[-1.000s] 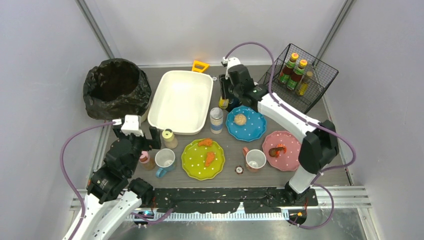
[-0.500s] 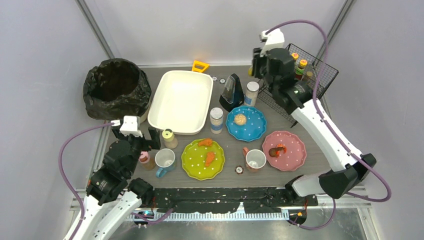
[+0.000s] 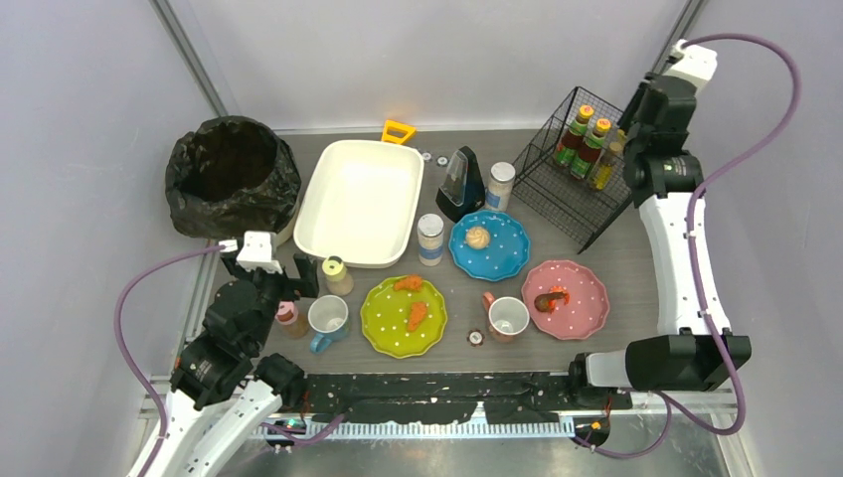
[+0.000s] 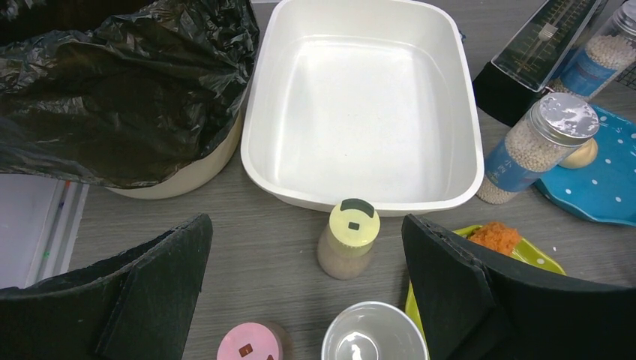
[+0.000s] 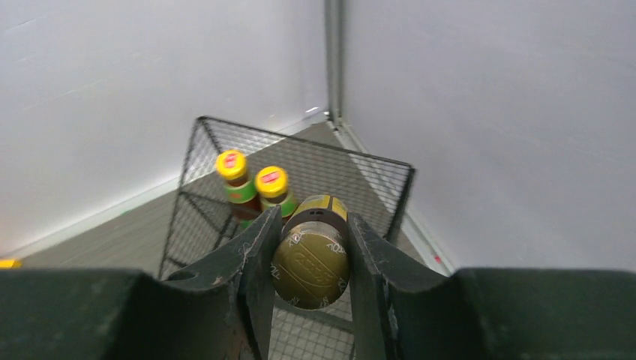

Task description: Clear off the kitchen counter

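Up at two o'clock, your right hand (image 5: 311,225) has lifted the pinched gold-lidded jar (image 5: 310,262) off the surface (image 3: 616,258), seemingly over the wire basket (image 3: 572,204): one item nearly cleared.

Plain pale grey walls (image 3: 427,60)

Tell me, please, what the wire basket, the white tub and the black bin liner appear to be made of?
Wire basket: thin dark metal wire, probably coated; it is an open grid you can see through.
White tub: likely plastic, possibly enamel; smooth with a soft glossy sheen and rounded corners.
Black bin liner: thin plastic film, shown by its crumpled, shiny folds.
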Robot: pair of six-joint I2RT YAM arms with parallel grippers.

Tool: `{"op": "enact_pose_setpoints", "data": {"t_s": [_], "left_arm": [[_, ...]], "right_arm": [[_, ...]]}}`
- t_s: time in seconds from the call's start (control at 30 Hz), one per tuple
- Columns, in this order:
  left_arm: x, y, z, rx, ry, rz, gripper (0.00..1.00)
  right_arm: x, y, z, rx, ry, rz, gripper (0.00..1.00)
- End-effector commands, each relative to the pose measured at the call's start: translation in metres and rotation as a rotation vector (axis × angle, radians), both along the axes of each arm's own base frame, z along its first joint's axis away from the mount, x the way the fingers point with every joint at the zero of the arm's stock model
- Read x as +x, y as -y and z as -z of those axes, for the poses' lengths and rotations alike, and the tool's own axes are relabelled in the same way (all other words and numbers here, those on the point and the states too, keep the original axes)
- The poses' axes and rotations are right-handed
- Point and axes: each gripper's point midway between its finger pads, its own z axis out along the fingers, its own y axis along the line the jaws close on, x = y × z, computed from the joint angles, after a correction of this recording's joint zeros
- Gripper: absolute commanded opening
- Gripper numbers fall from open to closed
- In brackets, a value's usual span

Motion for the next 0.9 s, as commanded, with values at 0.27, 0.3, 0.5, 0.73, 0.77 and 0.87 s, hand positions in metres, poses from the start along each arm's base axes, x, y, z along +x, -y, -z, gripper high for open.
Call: {"op": "enact_pose_setpoints", "data": {"t_s": [0.27,0.3,0.5,0.73,0.77,0.87], "left_arm": [[-0.001,-0.001,-0.013,-0.037,0.051,-0.004,0.99],[-0.001,-0.001,-0.013,-0.037,0.051,-0.003,0.99],[-0.002,-0.002,-0.014,-0.04,0.057,-0.003,0.99],[-0.002,-0.001,-0.014,-0.04,0.056,0.0,0.99],[-0.002,-0.001,-0.014,-0.04,0.055,0.0,0.99],[-0.002,0.0,-0.014,-0.04,0.054,0.005,0.99]], "right_arm": [[0.042,0.068,0.007,0.091,0.065,0.099,0.05],[0.047,0.071,0.017,0.094,0.048,0.1,0.05],[0.065,0.087,0.058,0.083,-0.024,0.114,0.05],[0.073,0.092,0.101,0.107,-0.126,0.12,0.05],[0.075,0.093,0.109,0.112,-0.143,0.122,0.05],[0.077,0.096,0.124,0.13,-0.19,0.127,0.05]]}}
